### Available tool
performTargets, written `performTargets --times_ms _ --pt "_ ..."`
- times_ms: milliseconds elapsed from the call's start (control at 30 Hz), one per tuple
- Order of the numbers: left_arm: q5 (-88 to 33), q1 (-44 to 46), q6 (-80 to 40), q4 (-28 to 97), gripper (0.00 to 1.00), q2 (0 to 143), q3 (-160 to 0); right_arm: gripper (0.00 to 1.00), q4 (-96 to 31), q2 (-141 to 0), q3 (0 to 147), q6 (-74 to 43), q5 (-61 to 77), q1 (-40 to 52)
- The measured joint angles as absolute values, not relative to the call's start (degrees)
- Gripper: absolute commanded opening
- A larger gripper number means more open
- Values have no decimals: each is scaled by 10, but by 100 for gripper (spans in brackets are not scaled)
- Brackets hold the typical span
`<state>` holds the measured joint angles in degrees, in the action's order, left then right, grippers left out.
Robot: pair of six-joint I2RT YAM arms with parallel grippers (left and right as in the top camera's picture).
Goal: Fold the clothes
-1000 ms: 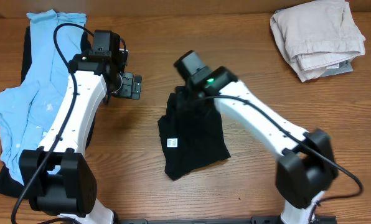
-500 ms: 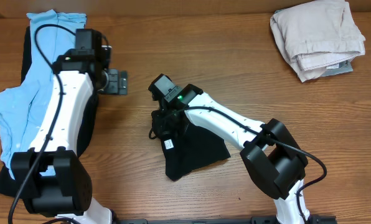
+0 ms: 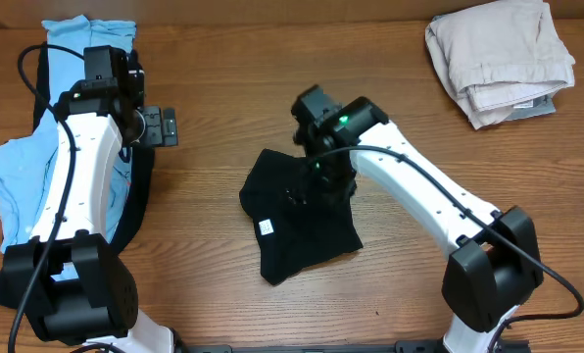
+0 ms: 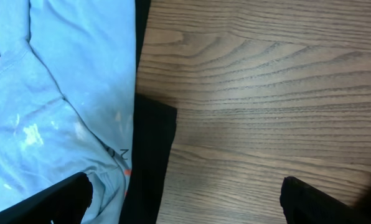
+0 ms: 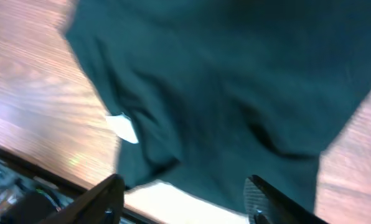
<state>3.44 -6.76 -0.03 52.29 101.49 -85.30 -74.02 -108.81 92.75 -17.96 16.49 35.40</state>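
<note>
Bright even light, right wrist seemingly motion-blurred

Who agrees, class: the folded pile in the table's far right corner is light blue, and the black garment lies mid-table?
Not quite: the overhead view shows the folded pile is beige, not light blue. The black garment does lie mid-table.

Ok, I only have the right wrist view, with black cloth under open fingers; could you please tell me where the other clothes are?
Observer: A light blue garment lies at the left side of the table, on top of a second black garment.
Operator: Is the left arm holding it?
Observer: No, the left fingers are open above the wood beside it, holding nothing.
Operator: Anything on the right?
Observer: A folded beige garment sits in the far right corner.
</note>
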Motion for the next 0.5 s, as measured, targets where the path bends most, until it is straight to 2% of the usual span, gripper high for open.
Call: performTargets --times_ms 233,500 --pt "18 -68 0 522 100 1015 -853 70 -734 -1088 853 -164 165 358" --pt "13 -68 0 523 100 1015 -853 73 -667 -1094 748 -162 130 354"
